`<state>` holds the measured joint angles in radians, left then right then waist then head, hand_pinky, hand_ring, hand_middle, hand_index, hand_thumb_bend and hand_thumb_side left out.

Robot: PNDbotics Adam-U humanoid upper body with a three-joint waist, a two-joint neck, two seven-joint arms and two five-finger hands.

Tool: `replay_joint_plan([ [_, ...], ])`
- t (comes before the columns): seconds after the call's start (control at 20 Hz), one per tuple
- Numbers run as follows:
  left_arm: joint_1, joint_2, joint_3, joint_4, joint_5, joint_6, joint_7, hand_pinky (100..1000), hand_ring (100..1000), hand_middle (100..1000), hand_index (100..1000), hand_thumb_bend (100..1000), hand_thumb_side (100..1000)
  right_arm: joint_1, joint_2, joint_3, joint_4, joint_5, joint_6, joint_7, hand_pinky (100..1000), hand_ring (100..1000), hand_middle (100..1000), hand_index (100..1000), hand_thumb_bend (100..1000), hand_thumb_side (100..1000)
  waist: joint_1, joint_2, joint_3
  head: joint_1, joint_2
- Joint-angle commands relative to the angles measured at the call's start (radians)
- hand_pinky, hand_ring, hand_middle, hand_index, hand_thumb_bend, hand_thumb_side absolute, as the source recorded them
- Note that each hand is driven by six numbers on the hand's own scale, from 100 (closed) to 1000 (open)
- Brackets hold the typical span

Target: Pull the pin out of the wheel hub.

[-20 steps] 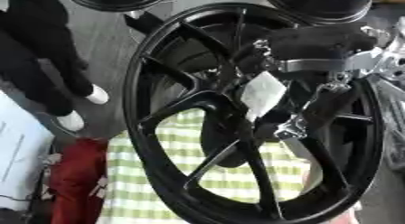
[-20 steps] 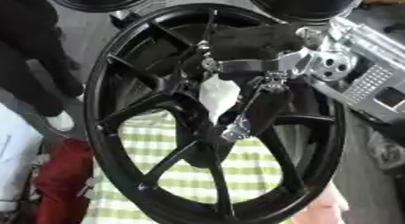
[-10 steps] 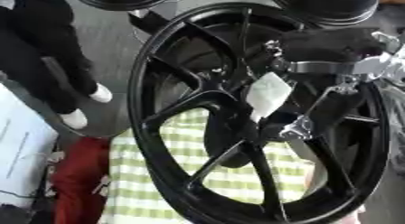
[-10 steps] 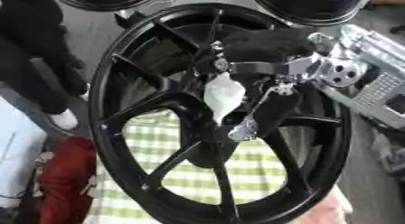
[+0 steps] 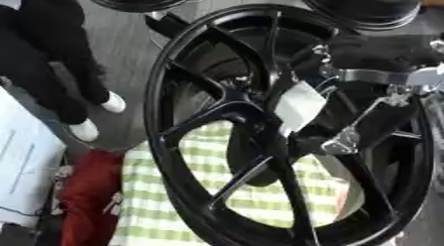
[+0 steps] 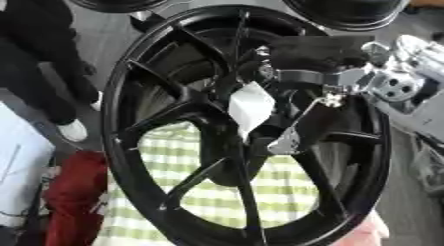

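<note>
One black wheel (image 5: 217, 141) fills the left eye view, standing over a green checked cloth (image 5: 199, 190) on the worktop. At the hub (image 5: 277, 126) sits a white piece (image 5: 299, 105); the pin itself cannot be made out. The right hand (image 5: 373, 56) reaches in from the upper right onto the hub area; whether its fingers grasp anything cannot be told.
In the right eye view, the same hand lies against the spokes just right of the white piece, a silver joint (image 6: 360, 81) behind it
</note>
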<state>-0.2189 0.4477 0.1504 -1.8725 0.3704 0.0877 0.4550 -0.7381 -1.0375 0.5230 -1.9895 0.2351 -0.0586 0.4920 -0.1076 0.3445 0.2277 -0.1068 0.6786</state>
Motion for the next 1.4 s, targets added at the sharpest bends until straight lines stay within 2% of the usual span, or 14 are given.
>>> replay_joint_plan([
  [0.05,-0.008,0.015,0.004,-0.009,0.001,0.000,-0.003,537,770,769,718,159,825,-0.001,-0.041,-0.026,-0.011,0.013,0.001,-0.013,906,819,689,821,395,293,0.007,-0.014,0.000,0.003,-0.016],
  [0.4,-0.009,0.016,0.004,-0.009,0.001,0.000,-0.004,538,771,770,718,158,825,-0.001,-0.046,-0.034,-0.011,0.005,0.002,-0.027,903,810,668,807,329,281,0.008,-0.013,-0.001,0.001,-0.023],
  [0.75,-0.010,0.015,0.003,-0.007,0.002,0.001,-0.006,538,771,771,718,157,825,-0.023,-0.035,-0.029,-0.011,-0.021,0.004,-0.026,901,803,637,784,238,233,0.008,-0.010,-0.001,-0.009,-0.046],
  [0.95,-0.009,0.014,0.002,-0.007,0.003,0.001,-0.006,538,771,771,718,158,826,-0.026,-0.033,-0.027,-0.011,-0.025,-0.001,-0.019,898,797,623,773,237,226,0.007,-0.009,0.000,-0.007,-0.053],
  [1.0,-0.009,0.013,0.002,-0.007,0.003,0.002,-0.007,538,772,771,718,158,827,-0.026,-0.033,-0.026,-0.011,-0.025,-0.002,-0.017,897,793,614,765,270,220,0.007,-0.009,0.000,-0.006,-0.054],
  [1.05,-0.009,0.013,0.002,-0.006,0.003,0.002,-0.007,538,772,771,718,158,827,-0.026,-0.033,-0.025,-0.011,-0.024,-0.005,-0.013,897,793,616,765,244,233,0.006,-0.008,0.000,-0.005,-0.055],
  [1.4,-0.010,0.014,0.003,-0.005,0.003,0.003,-0.007,539,772,772,717,157,827,-0.033,-0.031,-0.022,-0.011,-0.020,-0.037,0.041,893,752,603,753,258,242,0.004,-0.006,0.003,-0.002,-0.061],
])
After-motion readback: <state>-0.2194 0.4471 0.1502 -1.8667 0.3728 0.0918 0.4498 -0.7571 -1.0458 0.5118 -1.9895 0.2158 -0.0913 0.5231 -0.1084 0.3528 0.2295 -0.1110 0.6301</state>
